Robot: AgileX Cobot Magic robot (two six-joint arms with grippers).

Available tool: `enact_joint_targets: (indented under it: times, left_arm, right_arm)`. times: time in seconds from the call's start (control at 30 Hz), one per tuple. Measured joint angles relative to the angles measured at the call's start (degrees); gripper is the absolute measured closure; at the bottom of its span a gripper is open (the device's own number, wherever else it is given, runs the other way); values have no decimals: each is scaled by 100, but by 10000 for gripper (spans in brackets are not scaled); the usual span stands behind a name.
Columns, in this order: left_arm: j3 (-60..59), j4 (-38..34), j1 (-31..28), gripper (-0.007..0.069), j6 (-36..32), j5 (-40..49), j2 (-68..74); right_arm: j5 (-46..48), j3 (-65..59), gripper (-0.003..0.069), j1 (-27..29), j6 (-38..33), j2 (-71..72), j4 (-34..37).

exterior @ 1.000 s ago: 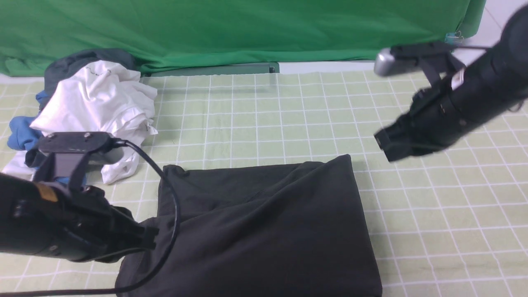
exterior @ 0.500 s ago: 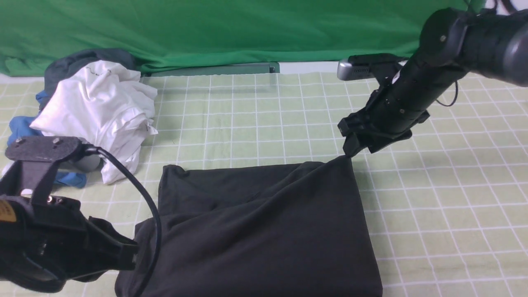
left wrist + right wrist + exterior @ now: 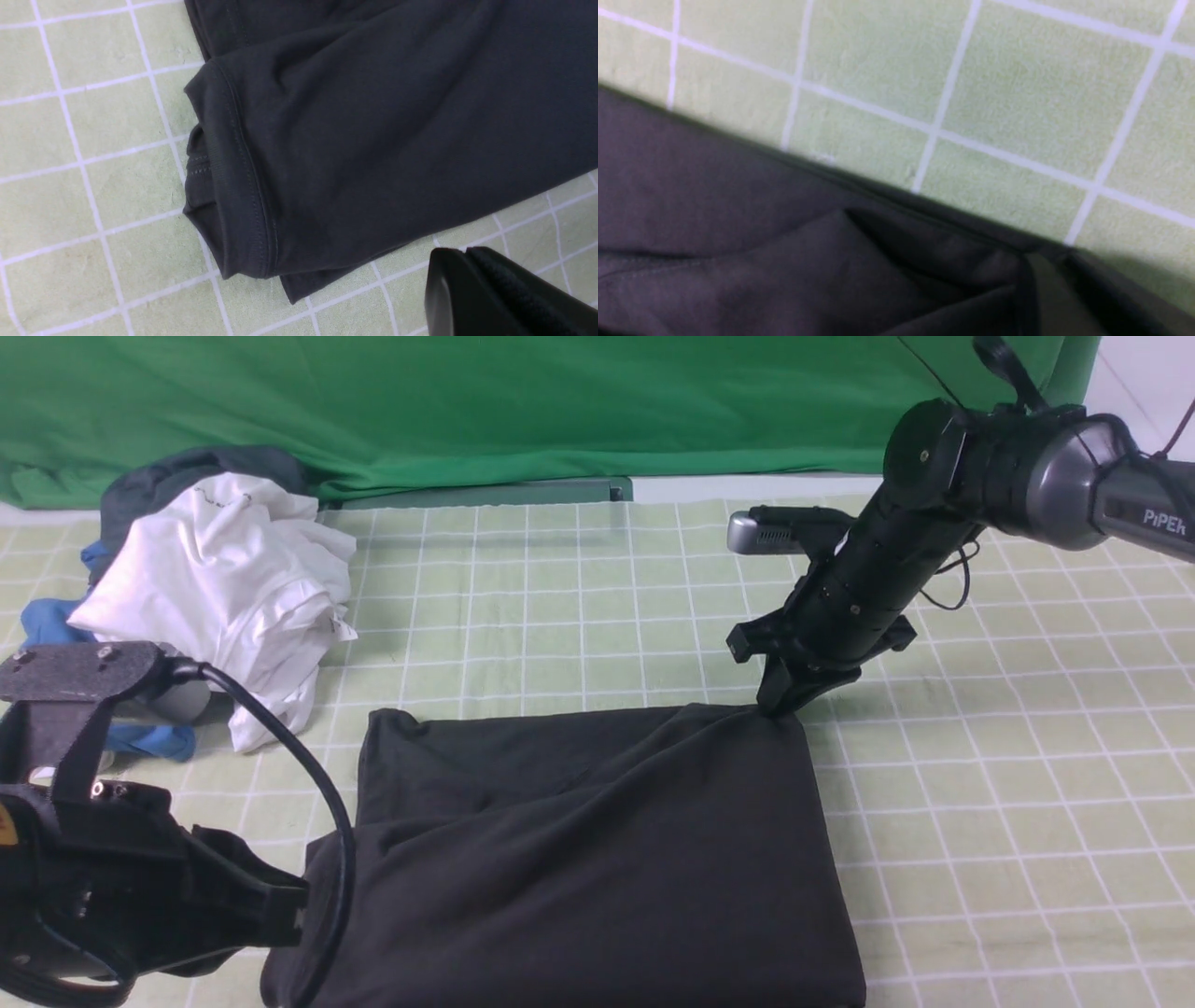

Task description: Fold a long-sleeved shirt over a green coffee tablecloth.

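Front view: we see the long-sleeved shirt (image 3: 597,849) lying folded into a black block on the green coffee tablecloth (image 3: 980,803), between our two pincers.
Right pincer (image 3: 775,707): its tips press down on the shirt's far right corner, jaws drawn together; we judge it clenched on that corner of cloth.
Right wrist view: here we see the fabric gathered into a small ridge (image 3: 1031,280) at the pincer, with the shirt's straight edge just beside it crossing the grid cloth (image 3: 1017,93).
Left pincer (image 3: 280,915): it sits at the shirt's near left corner; in the front view we cannot tell whether it holds cloth.
Left wrist view: here the clenched black finger (image 3: 495,294) stands apart from the shirt (image 3: 373,116), over bare grid, holding nothing; a stitched hem (image 3: 247,186) lies near it.
Clothes pile (image 3: 224,579): white, blue and grey garments lie beyond the left pincer, seen only from the front.
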State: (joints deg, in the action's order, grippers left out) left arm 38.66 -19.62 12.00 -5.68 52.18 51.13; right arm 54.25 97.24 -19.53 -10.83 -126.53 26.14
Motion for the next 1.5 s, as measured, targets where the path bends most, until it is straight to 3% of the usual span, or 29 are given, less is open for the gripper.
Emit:
enact_joint_targets:
  times: [0.17, 0.4, 0.5, 0.6, 0.63, 0.67, 0.7, 0.77, 0.83, 0.87, 0.9, 0.93, 0.97, 1.3, 1.5]
  left_arm:
    - [0, 0, 0, 613, 21, 0, 0]
    - [0, -21, 0, 613, 50, -54, 0]
    - [-5, -36, 0, 613, 61, -203, 0]
    - [-5, -41, 0, 613, 61, -311, 0]
    - [-5, -41, 0, 613, 61, -318, 0]
    - [-5, -41, 0, 613, 61, -339, 0]
    - [-5, -48, 0, 613, 61, -339, 0]
    - [-5, -72, 0, 613, 61, -333, 0]
    - [-5, -77, 0, 613, 61, -282, 0]
    - [-5, -84, 0, 613, 61, -228, 0]
    - [-5, -84, 0, 613, 61, -215, 0]
    - [-5, -84, 0, 613, 61, -105, 0]
    - [-5, -84, 0, 613, 61, -15, 0]
    - [-5, -28, 0, 613, -101, 118, -17]
    - [-5, -18, 0, 613, -256, 68, -17]
  right_arm:
    - [42, 308, 631, 120, -25, 0, 6]
    - [41, 662, 624, 645, 526, 6, 33]
    - [58, 668, 554, 742, 602, 6, -129]
    - [149, 711, 389, 768, 588, 56, -355]
    - [169, 720, 377, 773, 582, 62, -367]
    - [353, 793, 293, 787, 441, 130, -468]
    - [458, 814, 279, 813, 387, 211, -495]
    - [585, 838, 314, 852, 279, 440, -615]
    - [685, 843, 417, 909, 235, 782, -752]
    - [725, 843, 502, 937, 220, 1062, -865]
    - [726, 843, 517, 936, 223, 1112, -865]
    - [766, 843, 592, 976, 218, 1490, -1029]
    - [773, 844, 622, 989, 191, 1843, -1121]
    - [214, 243, 652, 1009, 153, 4832, -1381]
    - [-1615, -2262, 652, 1009, 149, 7566, -1405]
